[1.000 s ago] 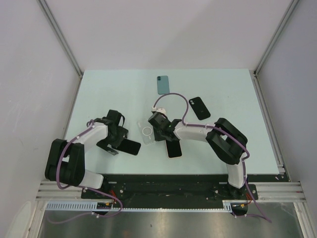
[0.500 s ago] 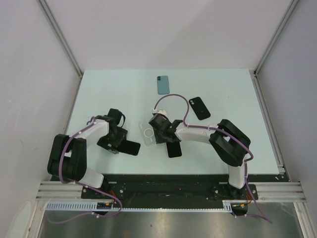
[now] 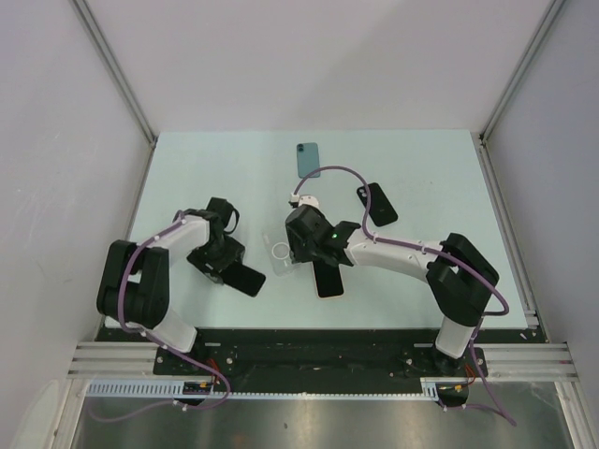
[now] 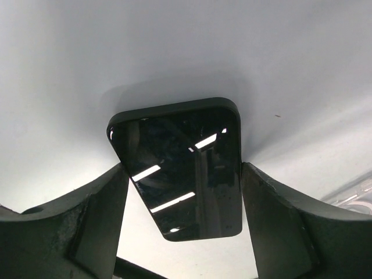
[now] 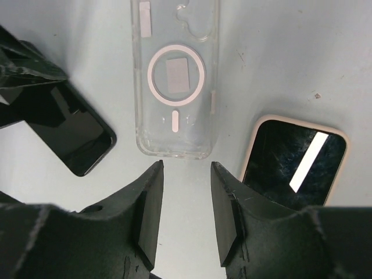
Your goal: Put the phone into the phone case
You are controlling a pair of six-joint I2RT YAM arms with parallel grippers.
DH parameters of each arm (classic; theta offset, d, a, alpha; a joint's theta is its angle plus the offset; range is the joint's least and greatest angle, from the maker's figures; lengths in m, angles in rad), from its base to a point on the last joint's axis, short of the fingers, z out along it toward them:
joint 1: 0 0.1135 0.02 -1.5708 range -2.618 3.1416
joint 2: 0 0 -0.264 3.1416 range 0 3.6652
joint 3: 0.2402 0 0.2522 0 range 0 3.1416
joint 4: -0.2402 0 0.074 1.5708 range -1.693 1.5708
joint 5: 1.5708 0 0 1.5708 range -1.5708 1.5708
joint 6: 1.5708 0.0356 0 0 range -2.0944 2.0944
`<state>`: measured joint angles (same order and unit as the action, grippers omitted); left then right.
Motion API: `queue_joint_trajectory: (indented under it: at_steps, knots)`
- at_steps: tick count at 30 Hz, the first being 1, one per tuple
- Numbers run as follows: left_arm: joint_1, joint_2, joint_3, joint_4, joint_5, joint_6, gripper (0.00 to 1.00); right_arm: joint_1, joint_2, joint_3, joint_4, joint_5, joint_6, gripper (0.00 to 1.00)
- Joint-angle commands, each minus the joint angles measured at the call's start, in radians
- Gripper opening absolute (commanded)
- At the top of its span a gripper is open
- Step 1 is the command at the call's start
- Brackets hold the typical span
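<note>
**Phone tilted up at one end, case lying beside it**

The pale table (image 3: 187, 168) fills the scene; my left arm (image 3: 140, 281) bends in from the near left and my right arm (image 3: 402, 257) reaches across from the near right. My left claw (image 4: 184, 168) is spread to either side of the black phone (image 4: 174, 133), which is tilted up at one end, screen up, in the near-left part; the fingers sit right at its long edges, and I cannot tell whether they pinch it. The clear case (image 5: 176, 81) lies just right of that phone, apart from it; my right claw (image 5: 186, 165) hangs over its near end, fingers parted, holding nothing. A cream-rimmed phone (image 5: 293, 160) lies just right of the case; a teal phone (image 3: 308, 160) and a dark phone (image 3: 376, 204) lie farther off.
</note>
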<state>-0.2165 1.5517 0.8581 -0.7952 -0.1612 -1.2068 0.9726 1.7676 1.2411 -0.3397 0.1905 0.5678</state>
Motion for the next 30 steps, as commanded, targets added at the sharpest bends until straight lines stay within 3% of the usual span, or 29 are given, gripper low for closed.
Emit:
queue_joint_trajectory:
  at_steps: [1, 3, 7, 12, 30]
  knots:
    - [-0.007, 0.067, 0.045, -0.003, 0.081, 0.187, 0.56, 0.006, -0.046, 0.001, 0.036, -0.031, -0.034, 0.43]
    - [-0.023, 0.070, 0.045, 0.014, 0.104, 0.234, 0.52, 0.002, -0.046, -0.009, 0.080, -0.080, -0.051, 0.43]
    - [-0.049, 0.035, 0.036, 0.060, 0.123, 0.297, 0.50, -0.020, -0.033, -0.064, 0.210, -0.319, -0.063, 0.44]
    - [-0.053, -0.019, 0.030, 0.114, 0.149, 0.342, 0.47, -0.074, -0.022, -0.132, 0.392, -0.469, -0.006, 0.46]
    - [-0.061, -0.038, 0.145, 0.169, 0.252, 0.429, 0.44, -0.152, -0.037, -0.143, 0.377, -0.507, -0.011, 0.47]
